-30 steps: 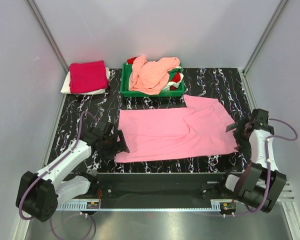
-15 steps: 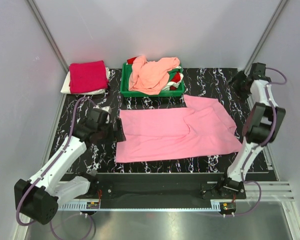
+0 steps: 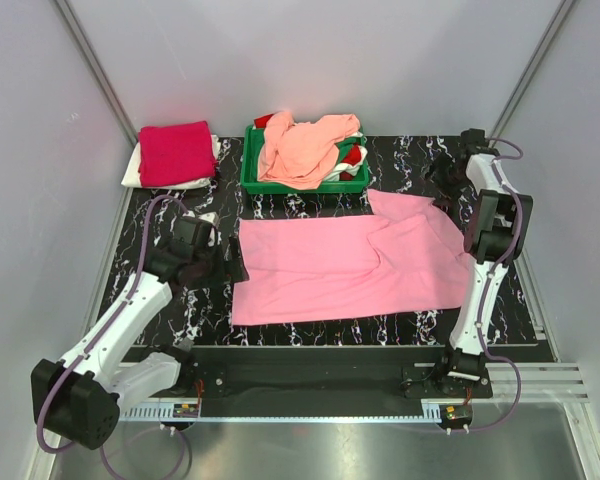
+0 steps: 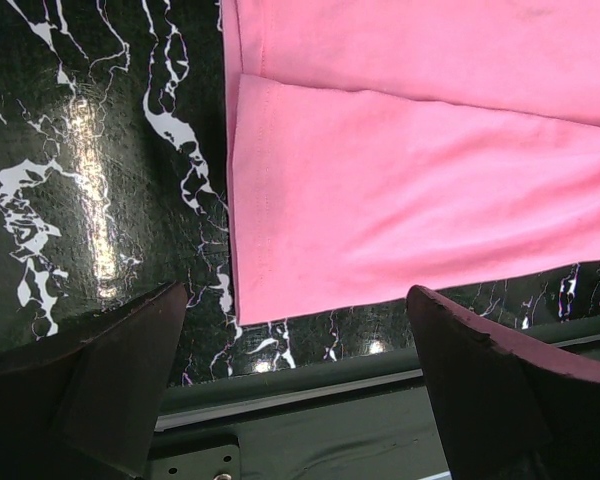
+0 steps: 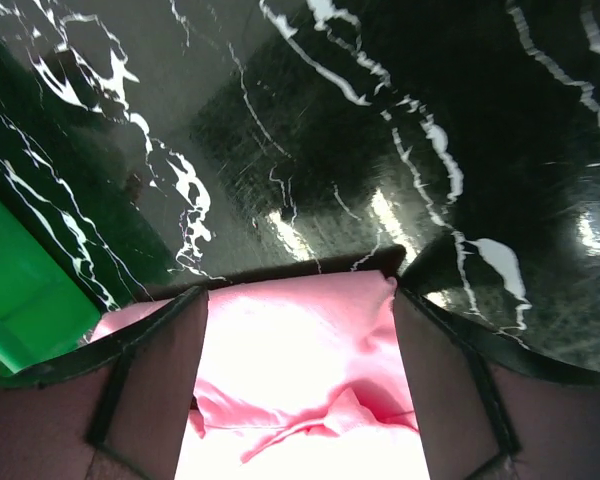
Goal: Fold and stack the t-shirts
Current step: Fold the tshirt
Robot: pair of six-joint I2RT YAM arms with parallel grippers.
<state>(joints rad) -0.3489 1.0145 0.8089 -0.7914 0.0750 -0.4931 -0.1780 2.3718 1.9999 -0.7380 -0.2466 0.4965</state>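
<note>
The left jaws are spread wide apart and hold nothing. Right below them lies a corner of the pink t-shirt [image 4: 410,180], flat on the black bench [image 4: 100,150]. The right jaws gape wide too, empty, and an edge of the same shirt lies below, between them.

- left gripper [image 4: 298,296] has its jaws spread wide, one dark finger [image 4: 90,370] in each bottom corner
- pink t-shirt [image 4: 400,200] lies flat ahead of the jaws, its bottom-left corner right between them
- shiny black marble table [image 4: 100,150] shows ahead of the left-hand jaw
- dark rail [image 4: 300,420] runs between the jaws, in front of the shirt corner
</note>
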